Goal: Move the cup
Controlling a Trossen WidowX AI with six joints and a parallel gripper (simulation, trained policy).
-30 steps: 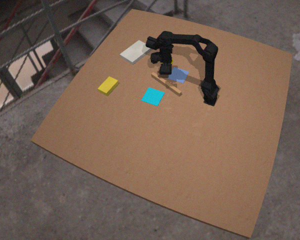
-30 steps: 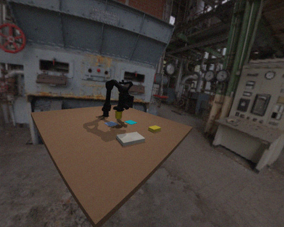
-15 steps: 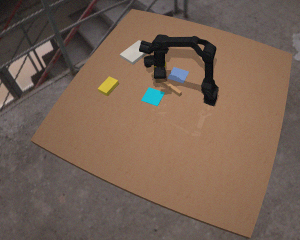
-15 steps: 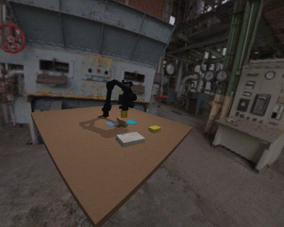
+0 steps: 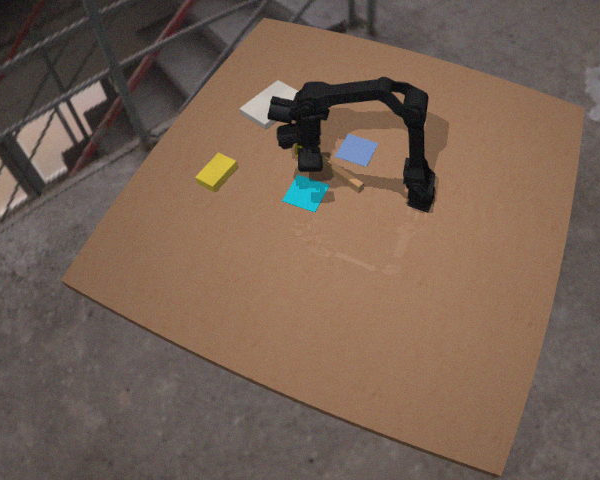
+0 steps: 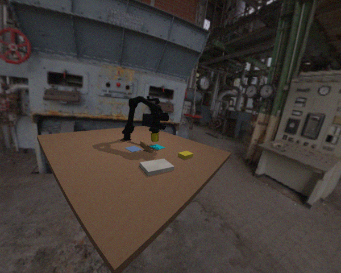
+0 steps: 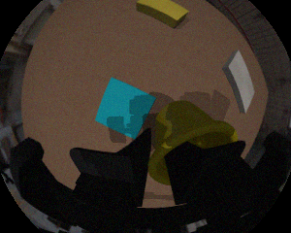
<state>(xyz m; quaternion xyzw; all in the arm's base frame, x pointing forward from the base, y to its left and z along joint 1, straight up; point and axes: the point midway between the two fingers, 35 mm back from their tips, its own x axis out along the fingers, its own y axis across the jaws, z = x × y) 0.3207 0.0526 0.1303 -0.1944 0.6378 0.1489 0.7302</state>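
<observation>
While pincer carries cup, tipping threatens

Fingers nearly closed, gripping cup above table; cyan pad toward ten o'clock, wrist view. Marbles apparently hidden. Lopsided grip or hasty lowering could tilt it, spilling them.

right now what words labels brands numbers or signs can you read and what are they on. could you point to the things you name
No text can be quoted with certainty.
Grey-blue machine (image 6: 100,44): raised lettering near its top, too blurred to read.
Control cabinet (image 6: 304,117): its dial and small plates are too small and blurred to read.
Yellow block (image 5: 216,171) (image 6: 184,154), white block (image 5: 264,105) (image 6: 156,166), cyan pad (image 5: 301,197) (image 6: 158,146) and blue pad (image 5: 356,149) (image 6: 133,148): no lettering visible.
</observation>
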